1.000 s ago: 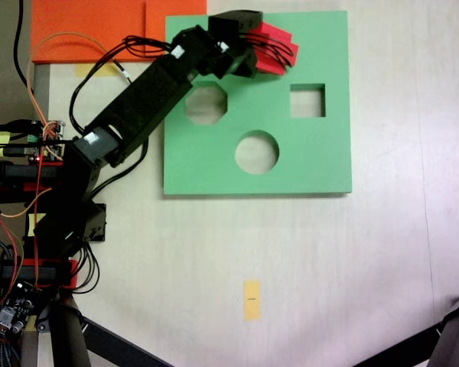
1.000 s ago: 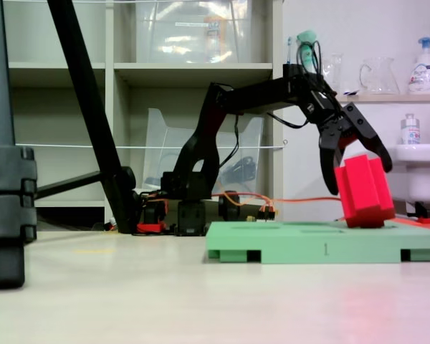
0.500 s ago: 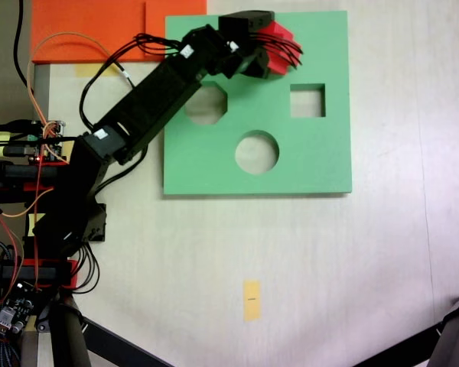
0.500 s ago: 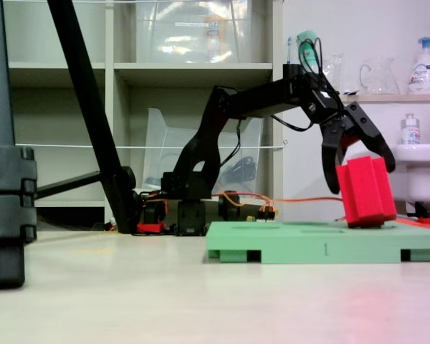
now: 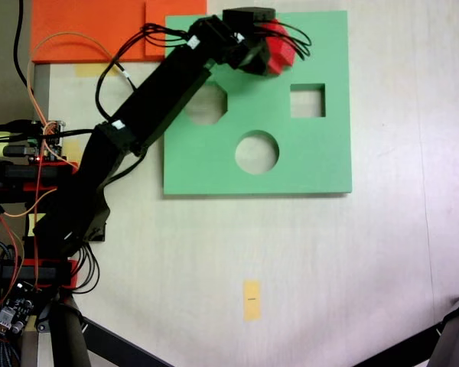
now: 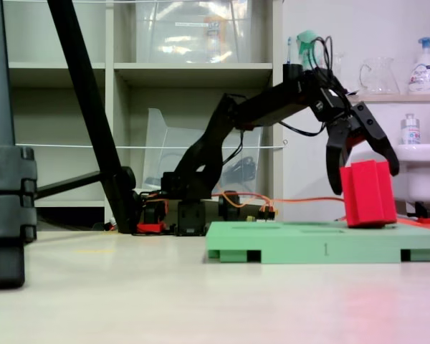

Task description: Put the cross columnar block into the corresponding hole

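The red cross columnar block [image 6: 368, 195] stands nearly upright on the far right part of the green board [image 6: 301, 242]. In a fixed view from above it shows at the board's top edge [image 5: 281, 52], mostly under the black gripper. My gripper [image 6: 366, 179] [image 5: 272, 46] comes down over the block's top, one jaw on each side, shut on it. The corresponding hole is hidden under the block and gripper. I cannot tell whether the block's foot is in it.
The green board [image 5: 314, 164] has an octagonal cutout [image 5: 206, 103], a square one [image 5: 307, 100] and a round one [image 5: 257, 151]. An orange foam sheet [image 5: 92, 27] lies at the top left. Tripod legs [image 5: 76, 336] and wiring [image 5: 30, 153] crowd the left side.
The arm has stretched further toward the board's far edge. The red block has gone from leaning to nearly upright, still in the jaws.
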`<state>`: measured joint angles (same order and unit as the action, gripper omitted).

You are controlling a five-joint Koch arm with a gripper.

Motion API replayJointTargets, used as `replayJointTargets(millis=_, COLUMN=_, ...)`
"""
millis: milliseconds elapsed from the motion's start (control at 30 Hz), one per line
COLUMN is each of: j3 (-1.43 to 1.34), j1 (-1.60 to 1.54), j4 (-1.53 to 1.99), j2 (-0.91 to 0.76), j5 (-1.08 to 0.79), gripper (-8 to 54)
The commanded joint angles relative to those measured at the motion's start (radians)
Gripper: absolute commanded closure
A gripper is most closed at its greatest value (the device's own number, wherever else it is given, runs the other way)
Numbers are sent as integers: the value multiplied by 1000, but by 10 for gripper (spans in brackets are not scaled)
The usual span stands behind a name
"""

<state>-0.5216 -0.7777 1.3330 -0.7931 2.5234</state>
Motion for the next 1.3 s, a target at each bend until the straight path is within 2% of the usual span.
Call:
replayJointTargets(millis=0, j3=-8, j1=-17, j4=132, j2=-11, j5=32, gripper=342)
replayJointTargets(millis=767, j3=44, j1=-110, j4=229, j2=-94, j5=14, gripper=340)
replayJointTargets(millis=1267, j3=64, j1=-67, j4=187, j2=-14, j5=14, gripper=340)
